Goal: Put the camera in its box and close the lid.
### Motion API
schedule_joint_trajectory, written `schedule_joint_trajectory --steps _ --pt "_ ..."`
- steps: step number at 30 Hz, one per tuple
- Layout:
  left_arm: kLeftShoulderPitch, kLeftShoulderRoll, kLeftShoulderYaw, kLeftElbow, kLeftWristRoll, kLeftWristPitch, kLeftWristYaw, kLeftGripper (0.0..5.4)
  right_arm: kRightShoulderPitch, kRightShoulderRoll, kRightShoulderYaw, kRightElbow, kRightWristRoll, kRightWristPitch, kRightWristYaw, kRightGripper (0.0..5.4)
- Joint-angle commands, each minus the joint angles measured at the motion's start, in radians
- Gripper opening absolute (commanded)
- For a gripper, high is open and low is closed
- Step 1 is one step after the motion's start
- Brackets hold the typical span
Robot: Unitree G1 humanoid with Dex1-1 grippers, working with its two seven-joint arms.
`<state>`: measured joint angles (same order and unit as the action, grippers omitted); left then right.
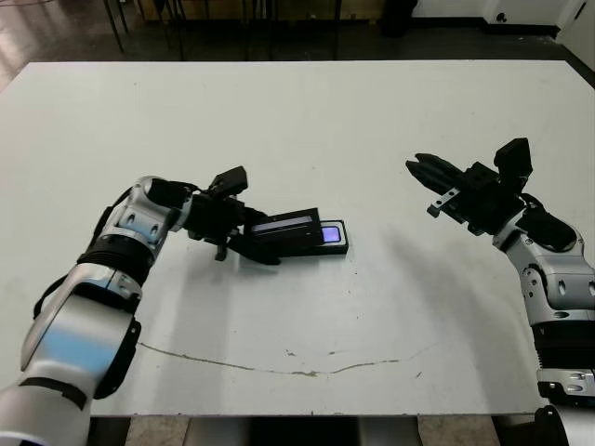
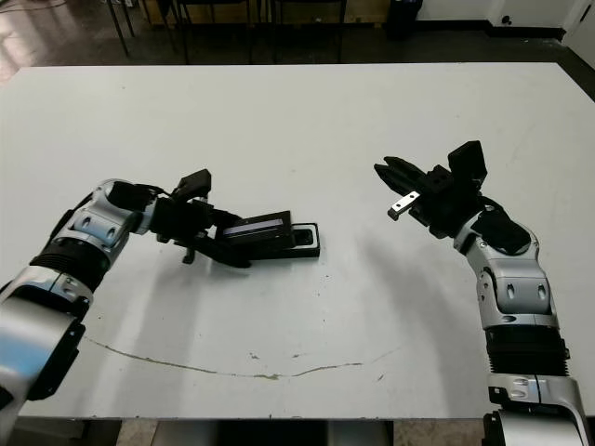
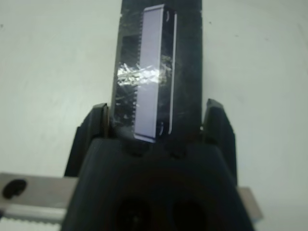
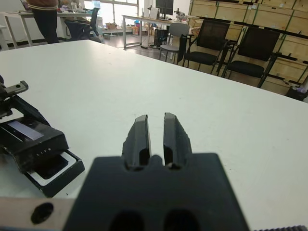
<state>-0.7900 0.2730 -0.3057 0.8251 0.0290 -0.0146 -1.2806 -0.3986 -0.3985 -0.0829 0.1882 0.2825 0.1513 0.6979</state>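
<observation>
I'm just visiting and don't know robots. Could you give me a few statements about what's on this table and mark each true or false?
1. The left gripper holds the lid tilted over the box. True.
2. The right gripper grips the box. False: it hangs in the air, well off to the side, holding nothing.
3. The box is fully covered. False: one end is uncovered, with a bluish-purple glint inside.
4. The right gripper's fingers are nearly together. True.
5. The box sits at the table's far edge. False: it is near the middle.
</observation>
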Motion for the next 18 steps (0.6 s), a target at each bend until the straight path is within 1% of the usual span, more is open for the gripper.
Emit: schedule_joint_trajectory --steps 1,4,7,11,14,18 --pt "0.058 -0.028 -0.042 -0.078 0.030 0.038 0.036 1.58 0.028 -0.003 -0.002 -0.011 0.004 0.009 -0.003 0.00" --pt "0.083 -0.041 -0.058 -0.140 0.042 0.063 0.091 1.58 0.030 -0.003 -0.003 -0.018 0.005 0.013 -0.005 0.00" --pt "0.090 -0.059 -0.080 -0.165 0.066 0.088 0.149 1.58 0.040 -0.006 0.000 -0.039 -0.009 0.015 -0.025 0.00" --pt "0.073 -0.086 -0.115 -0.135 0.097 0.083 0.188 1.58 0.050 -0.005 0.001 -0.058 -0.003 0.023 -0.035 0.00" --pt "0.050 -0.108 -0.159 -0.114 0.142 0.106 0.228 1.54 0.057 -0.007 0.004 -0.072 -0.009 0.026 -0.043 0.00" --pt "0.019 -0.140 -0.193 -0.083 0.166 0.130 0.240 1.48 0.061 -0.010 0.008 -0.085 -0.014 0.036 -0.052 0.00"
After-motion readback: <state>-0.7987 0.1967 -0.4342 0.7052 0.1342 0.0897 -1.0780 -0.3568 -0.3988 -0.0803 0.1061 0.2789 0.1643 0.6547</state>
